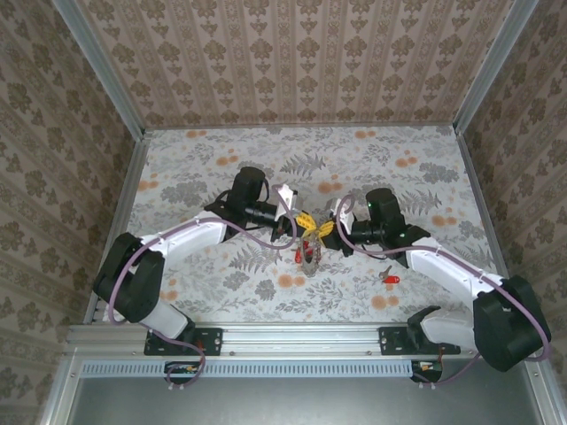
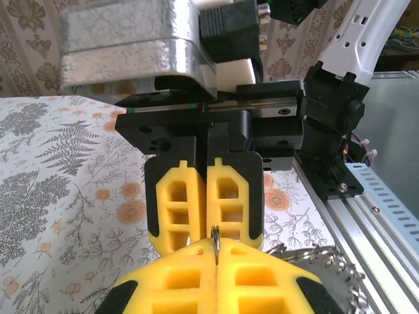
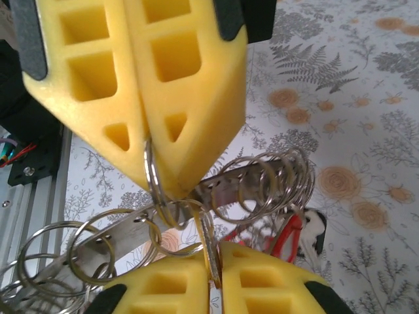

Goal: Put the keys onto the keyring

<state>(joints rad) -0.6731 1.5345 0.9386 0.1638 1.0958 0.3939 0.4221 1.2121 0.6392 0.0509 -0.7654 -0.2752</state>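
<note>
Looking down on left gripper [image 1: 305,221] and right gripper [image 1: 325,230], both clenched, tip to tip mid-table, keyring [image 1: 311,258] bunched just below; one red key [image 1: 390,278] lying well apart. Left wrist: pinching a split ring [image 2: 215,241] edge-on. Right wrist: clamped on a split ring too, red keys [image 3: 287,237] dangling behind.

Left claw [image 1: 306,223] and right claw [image 1: 322,230] meet tip-to-tip over the keyring [image 1: 309,258]; surrounding table [image 1: 221,159] open.
</note>
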